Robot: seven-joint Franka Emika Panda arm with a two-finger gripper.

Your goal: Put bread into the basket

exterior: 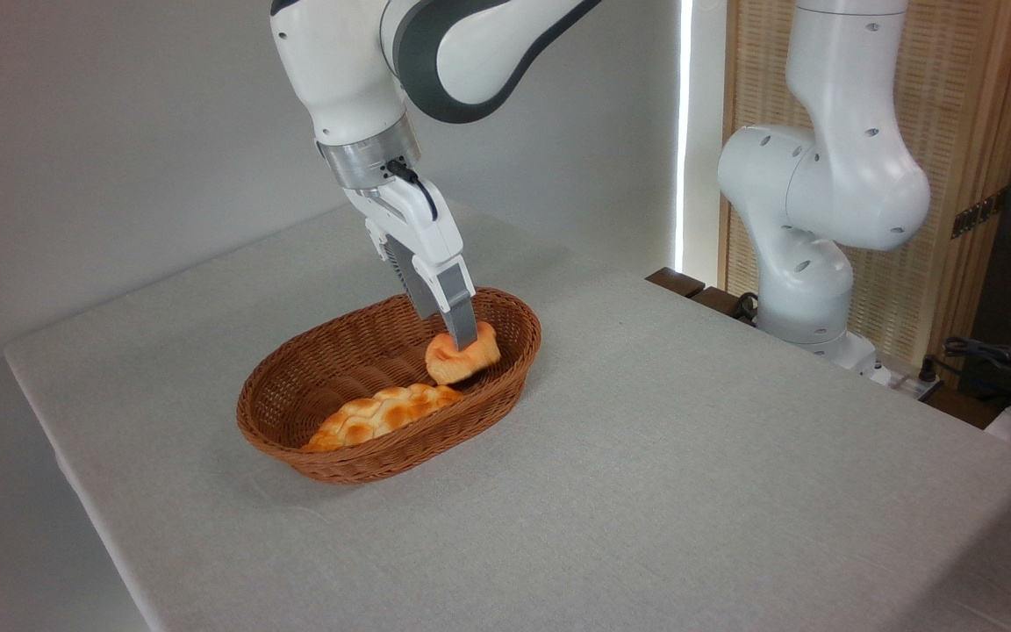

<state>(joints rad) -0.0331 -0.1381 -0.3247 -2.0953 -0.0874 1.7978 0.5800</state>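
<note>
The bread (460,358), a small round golden-orange bun, sits tilted inside the right end of the basket (295,443), an oval brown wicker one on the grey tablecloth. My gripper (464,338) reaches down from above and is opening to let go of the bun; one grey finger shows in front of it, the other is hidden behind. Whether the bun touches the basket floor cannot be told.
A longer golden-orange braided loaf (378,415) lies along the front of the basket. The arm's white base (808,219) stands at the table's right back edge, with cables (988,360) beside it. A wall runs behind the table.
</note>
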